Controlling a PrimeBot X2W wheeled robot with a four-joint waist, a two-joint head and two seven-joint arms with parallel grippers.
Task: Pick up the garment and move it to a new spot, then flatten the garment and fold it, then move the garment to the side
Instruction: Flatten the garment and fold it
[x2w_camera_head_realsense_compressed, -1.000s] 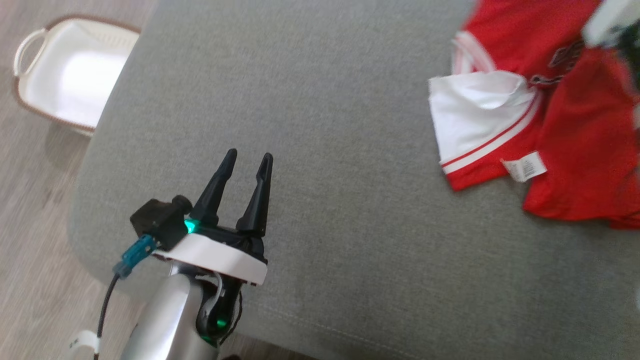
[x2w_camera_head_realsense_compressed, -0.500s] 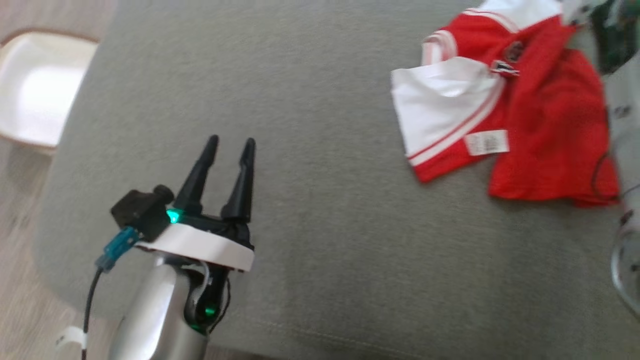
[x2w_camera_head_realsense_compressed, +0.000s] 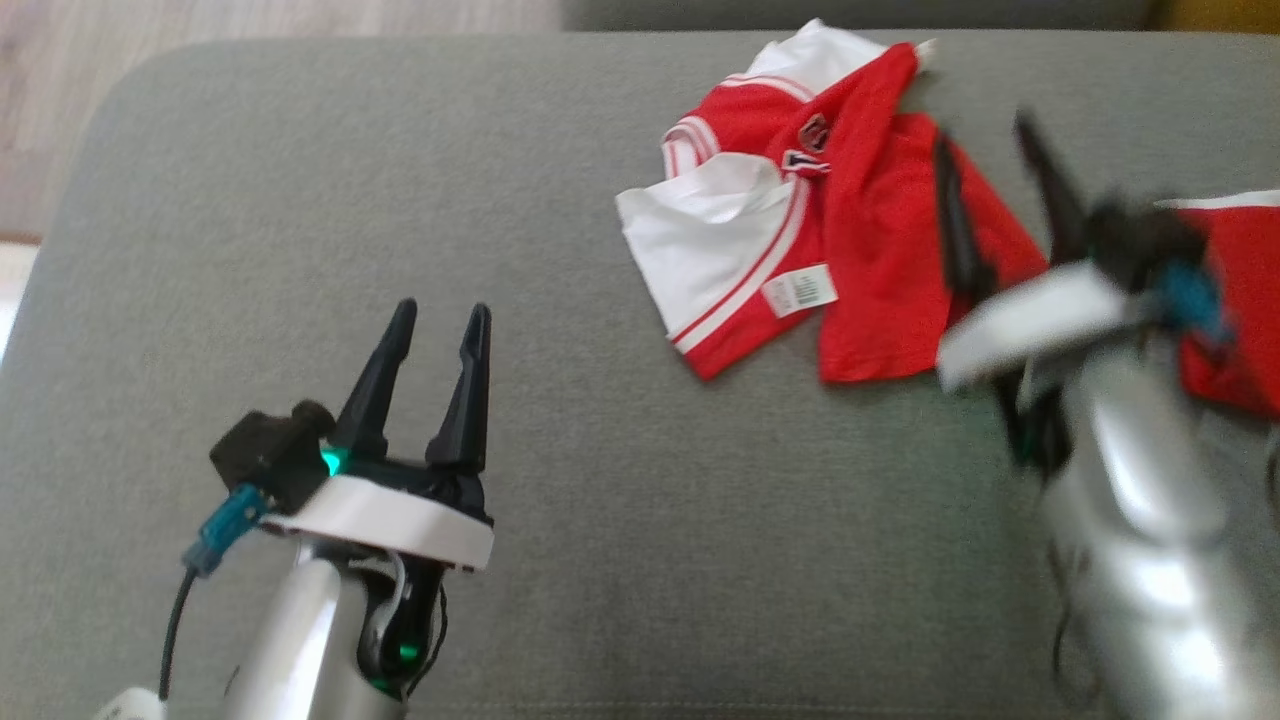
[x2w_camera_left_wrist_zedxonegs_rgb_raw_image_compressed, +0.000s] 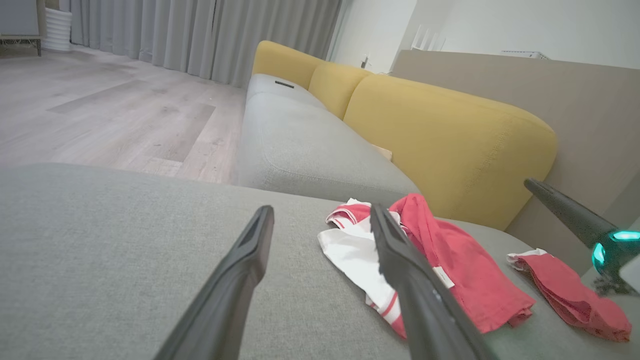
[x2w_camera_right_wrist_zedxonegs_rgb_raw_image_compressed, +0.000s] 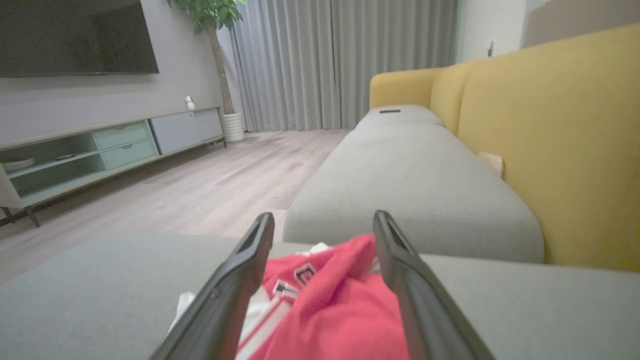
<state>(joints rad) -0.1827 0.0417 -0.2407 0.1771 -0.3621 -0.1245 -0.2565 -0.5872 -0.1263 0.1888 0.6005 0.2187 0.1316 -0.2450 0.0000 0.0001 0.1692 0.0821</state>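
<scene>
Two arms here. The left gripper (x2w_camera_head_realsense_compressed: 441, 310) sits near-left over the bare grey cushion (x2w_camera_head_realsense_compressed: 620, 520), fingers spread apart and holding nothing. Over on the near right, the right gripper (x2w_camera_head_realsense_compressed: 982, 135) is pretty blurry in the head view, but its fingers are clearly splayed wide too, with nothing pinched, and the tips are above the right edge of the garment (x2w_camera_head_realsense_compressed: 880, 260). That garment is a red and white jersey lying crumpled on the cushion, right of centre toward the far side, with a white label (x2w_camera_head_realsense_compressed: 799, 291) showing. A second red piece (x2w_camera_head_realsense_compressed: 1235, 300) lies just right of it, beside the right wrist. Farther back is a yellow backrest (x2w_camera_left_wrist_zedxonegs_rgb_raw_image_compressed: 440, 130), then wood floor (x2w_camera_left_wrist_zedxonegs_rgb_raw_image_compressed: 100, 115) and grey curtains (x2w_camera_right_wrist_zedxonegs_rgb_raw_image_compressed: 340, 60).
</scene>
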